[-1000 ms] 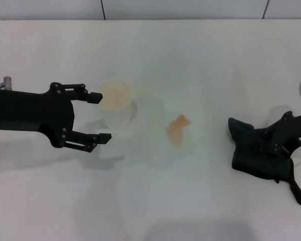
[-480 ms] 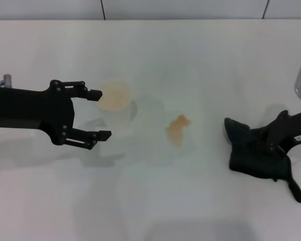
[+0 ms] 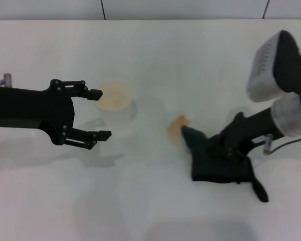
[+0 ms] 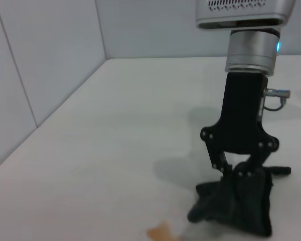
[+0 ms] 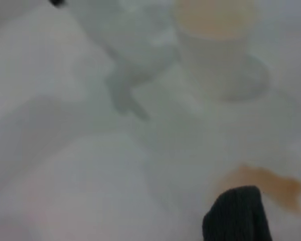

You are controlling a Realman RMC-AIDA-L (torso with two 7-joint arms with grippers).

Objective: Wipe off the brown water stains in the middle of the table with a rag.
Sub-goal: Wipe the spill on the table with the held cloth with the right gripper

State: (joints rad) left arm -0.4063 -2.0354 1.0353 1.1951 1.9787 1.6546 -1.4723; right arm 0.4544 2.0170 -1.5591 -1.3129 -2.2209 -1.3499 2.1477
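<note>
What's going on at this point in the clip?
The right gripper is carrying the rag just over the table, and the rag's front edge is just reaching the brown water stains. Most of the stain is not yet covered. The left gripper hovers open next to a clear plastic cup, holding nothing.

i take the brown water stains (image 3: 177,125) as landmark, mid-table (image 3: 150,211). the rag (image 3: 215,163) is just to its right and nearer me, its tip at the stain's edge. the cup (image 3: 115,103) stands to the stain's left, slightly farther back, well apart.
</note>
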